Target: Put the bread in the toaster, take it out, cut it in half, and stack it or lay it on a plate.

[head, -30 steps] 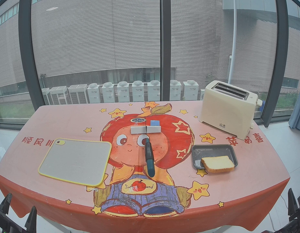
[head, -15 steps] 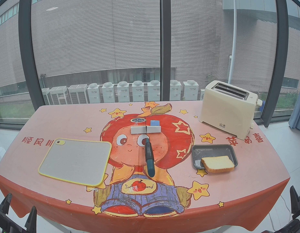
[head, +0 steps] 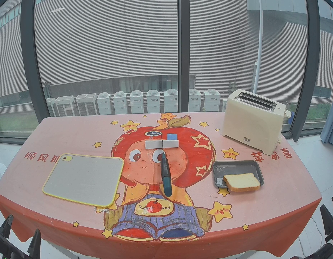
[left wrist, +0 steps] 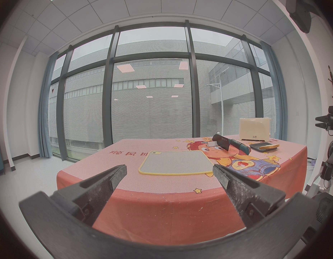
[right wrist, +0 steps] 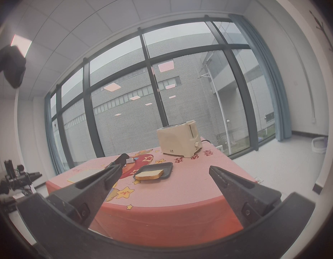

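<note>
1. We see the bread (head: 242, 182) at 4 o'clock on the table (head: 281, 195), resting on the near edge of the dark plate (head: 235, 166).
2. The toaster (head: 254, 121) stands at 2 o'clock, beyond the plate.
3. The knife (head: 165, 175) lies at the centre, handle toward 6 o'clock, and the cutting board (head: 84, 178) lies at 8 o'clock.
4. Our left gripper (left wrist: 169, 169) hangs off the table's 7 o'clock edge, released and holding nothing.
5. Our right gripper (right wrist: 165, 168) hangs off the 5 o'clock edge, likewise spread wide.

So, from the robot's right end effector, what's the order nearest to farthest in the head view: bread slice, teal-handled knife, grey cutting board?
1. Pale rectangular bread slice, right side, on the dark tray.
2. Teal-handled knife, table centre.
3. Grey yellow-rimmed cutting board, left side.
</note>
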Motion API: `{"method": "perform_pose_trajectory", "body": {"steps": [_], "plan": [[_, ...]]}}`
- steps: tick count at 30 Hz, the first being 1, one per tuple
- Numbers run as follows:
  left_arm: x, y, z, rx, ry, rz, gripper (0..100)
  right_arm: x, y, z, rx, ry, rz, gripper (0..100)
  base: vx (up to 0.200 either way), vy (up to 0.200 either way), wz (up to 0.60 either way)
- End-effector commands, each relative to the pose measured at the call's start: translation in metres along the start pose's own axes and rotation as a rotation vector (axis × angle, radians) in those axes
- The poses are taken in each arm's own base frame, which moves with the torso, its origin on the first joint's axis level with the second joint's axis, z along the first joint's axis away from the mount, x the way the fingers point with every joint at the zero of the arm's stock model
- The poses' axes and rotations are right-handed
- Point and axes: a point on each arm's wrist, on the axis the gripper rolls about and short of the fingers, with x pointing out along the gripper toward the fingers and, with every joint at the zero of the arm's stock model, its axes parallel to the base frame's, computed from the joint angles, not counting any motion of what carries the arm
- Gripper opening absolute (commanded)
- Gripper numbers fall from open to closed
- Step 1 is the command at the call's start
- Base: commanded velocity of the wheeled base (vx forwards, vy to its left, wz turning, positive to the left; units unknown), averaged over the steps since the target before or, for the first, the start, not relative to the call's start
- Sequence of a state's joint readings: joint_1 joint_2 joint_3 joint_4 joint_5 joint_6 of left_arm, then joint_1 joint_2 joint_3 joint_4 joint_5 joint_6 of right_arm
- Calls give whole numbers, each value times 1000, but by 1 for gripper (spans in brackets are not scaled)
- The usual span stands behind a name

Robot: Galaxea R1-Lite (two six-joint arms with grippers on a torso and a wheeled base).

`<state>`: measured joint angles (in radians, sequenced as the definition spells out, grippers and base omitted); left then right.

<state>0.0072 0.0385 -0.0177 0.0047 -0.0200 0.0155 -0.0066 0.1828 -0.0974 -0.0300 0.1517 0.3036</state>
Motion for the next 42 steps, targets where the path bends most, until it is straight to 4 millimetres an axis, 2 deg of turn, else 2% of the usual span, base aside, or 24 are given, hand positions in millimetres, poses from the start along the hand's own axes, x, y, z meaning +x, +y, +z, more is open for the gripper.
{"method": "perform_pose_trajectory", "body": {"steps": [1,4,11,23,34,42], "plan": [[1,0,-5,-1,17,0,100,1,0,-1,74,19,23,100,0,0,0],[1,0,-5,-1,17,0,100,2,0,0,132,35,41,100,0,0,0],[1,0,-5,-1,17,0,100,5,3,0,385,125,123,100,0,0,0],[1,0,-5,1,17,0,100,12,4,2,649,242,162,100,0,0,0],[1,0,-5,-1,17,0,100,21,5,5,844,350,157,100,0,0,0],[1,0,-5,1,17,0,100,32,7,8,909,457,151,100,0,0,0]]}}
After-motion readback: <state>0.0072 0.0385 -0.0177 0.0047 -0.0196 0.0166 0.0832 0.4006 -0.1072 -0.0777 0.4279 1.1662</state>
